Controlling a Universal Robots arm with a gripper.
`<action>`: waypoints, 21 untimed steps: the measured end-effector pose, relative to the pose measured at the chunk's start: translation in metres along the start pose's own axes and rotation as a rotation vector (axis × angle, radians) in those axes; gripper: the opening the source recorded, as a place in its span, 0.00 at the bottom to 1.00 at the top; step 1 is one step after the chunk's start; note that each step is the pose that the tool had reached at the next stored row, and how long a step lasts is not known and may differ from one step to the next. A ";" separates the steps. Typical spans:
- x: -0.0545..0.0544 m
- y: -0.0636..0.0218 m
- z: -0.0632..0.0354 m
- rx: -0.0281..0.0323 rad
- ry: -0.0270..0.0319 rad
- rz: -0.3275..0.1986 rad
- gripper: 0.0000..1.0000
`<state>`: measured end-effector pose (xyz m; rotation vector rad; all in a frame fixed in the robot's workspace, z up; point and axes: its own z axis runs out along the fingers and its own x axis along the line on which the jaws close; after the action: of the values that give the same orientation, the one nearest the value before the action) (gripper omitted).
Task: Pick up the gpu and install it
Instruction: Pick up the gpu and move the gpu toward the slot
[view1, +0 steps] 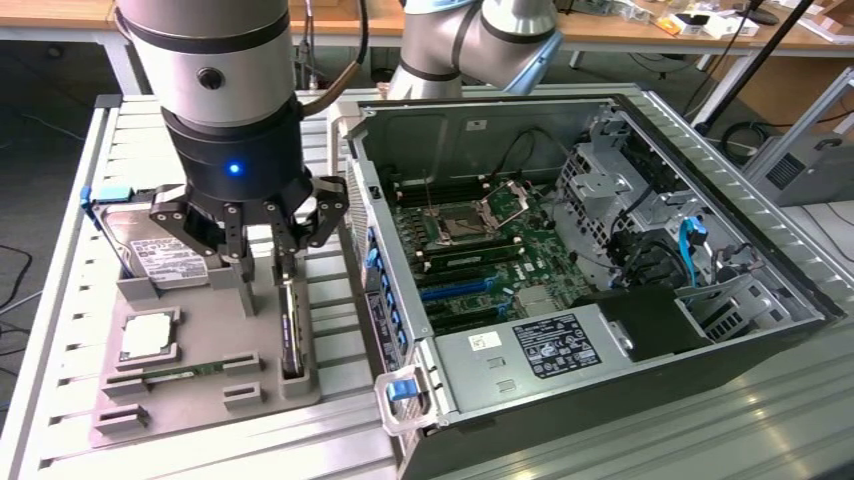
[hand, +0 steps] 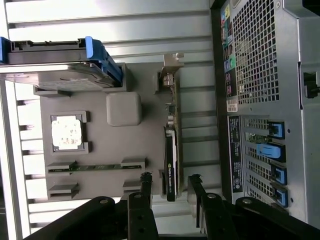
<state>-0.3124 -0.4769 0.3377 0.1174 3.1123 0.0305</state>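
The gpu (view1: 294, 325) stands edge-on in a slot of the grey fixture plate (view1: 214, 325), a thin black card with a silver bracket at its far end. In the wrist view the gpu (hand: 171, 160) runs up from between my fingers. My gripper (view1: 276, 245) is open and hangs over the card's part nearer to the exterior camera. One finger (hand: 146, 182) stands on each side of the card with a gap to it. The gripper (hand: 170, 181) holds nothing.
On the same fixture lie a silver hard drive in a blue frame (view1: 160, 250), a processor chip (view1: 147, 340) and a slim green memory stick (view1: 180, 375). The open computer case (view1: 627, 130) with its motherboard (view1: 494, 250) stands close on the exterior view's right of the fixture.
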 end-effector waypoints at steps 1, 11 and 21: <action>-0.001 0.0001 0.0001 0.0001 0.0000 0.000 0.42; -0.015 0.0011 0.0021 0.0001 0.0001 0.000 0.42; -0.023 0.0084 0.0069 0.0010 0.0000 0.000 0.42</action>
<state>-0.2891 -0.4701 0.3316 0.1174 3.1123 0.0290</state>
